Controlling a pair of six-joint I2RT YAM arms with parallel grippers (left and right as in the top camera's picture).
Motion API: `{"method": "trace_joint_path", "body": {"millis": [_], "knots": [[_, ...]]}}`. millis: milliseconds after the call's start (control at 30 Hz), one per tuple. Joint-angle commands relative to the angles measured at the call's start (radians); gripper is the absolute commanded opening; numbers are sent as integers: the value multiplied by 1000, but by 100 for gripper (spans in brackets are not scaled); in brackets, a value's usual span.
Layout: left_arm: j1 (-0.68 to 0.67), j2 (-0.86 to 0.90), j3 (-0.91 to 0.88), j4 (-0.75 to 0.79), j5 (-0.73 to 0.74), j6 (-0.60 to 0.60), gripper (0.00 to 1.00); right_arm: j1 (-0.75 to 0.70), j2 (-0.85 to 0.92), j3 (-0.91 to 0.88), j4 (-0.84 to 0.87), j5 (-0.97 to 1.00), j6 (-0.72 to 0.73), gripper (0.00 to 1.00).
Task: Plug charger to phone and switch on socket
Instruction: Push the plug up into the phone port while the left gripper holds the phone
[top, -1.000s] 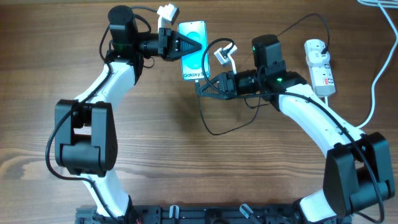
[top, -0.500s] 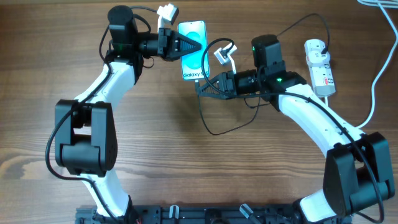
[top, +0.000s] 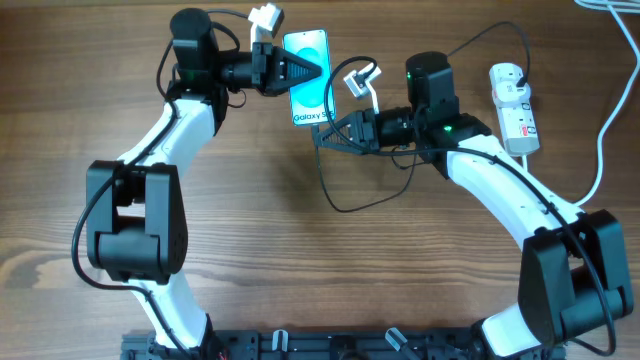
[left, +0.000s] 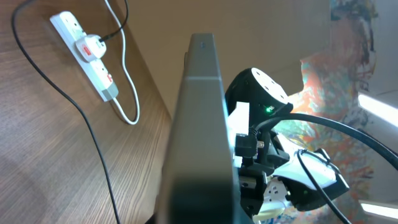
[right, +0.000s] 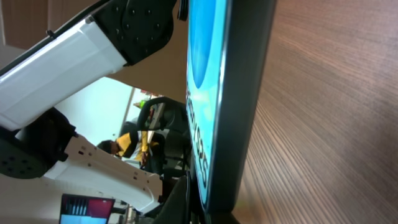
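The phone, turquoise screen up, is lifted off the table. My left gripper is shut on its side. In the left wrist view the phone stands edge-on and fills the jaws. My right gripper is shut on the tip of the charger, right at the phone's "Galaxy" end; the tip itself is hidden. The phone fills the middle of the right wrist view. The charger cable loops down over the table and back up to the socket at the right, also in the left wrist view.
A thick white lead runs from the socket along the table's right edge. Black camera cables hang off both wrists near the phone. Bare wooden table lies in front of the arms.
The left gripper and phone have shifted slightly left and up. The right gripper has risen a little towards the phone's lower end.
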Motion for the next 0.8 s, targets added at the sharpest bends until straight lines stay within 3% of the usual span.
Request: {"method": "trace_joint_path", "body": {"millis": [0, 100, 233, 467, 600, 733, 767], "knots": [[-35, -4, -4, 3, 51, 22, 4, -14, 5, 24, 38, 16, 16, 4], [-28, -4, -4, 3, 51, 29, 4, -14, 5, 24, -34, 16, -5, 14], [2, -4, -4, 3, 45, 28, 4, -13, 5, 24, -58, -13, -6, 16], [35, -4, -4, 3, -28, 10, 4, 1, 5, 24, -92, -17, -5, 27], [26, -4, -4, 2, -27, 9, 4, 27, 5, 24, -92, 30, -10, 22], [13, -4, -4, 2, -22, 9, 4, 28, 5, 24, -91, 64, 0, 5], [10, -4, -4, 2, -15, 10, 4, 28, 5, 24, -90, 68, 1, 4]]}}
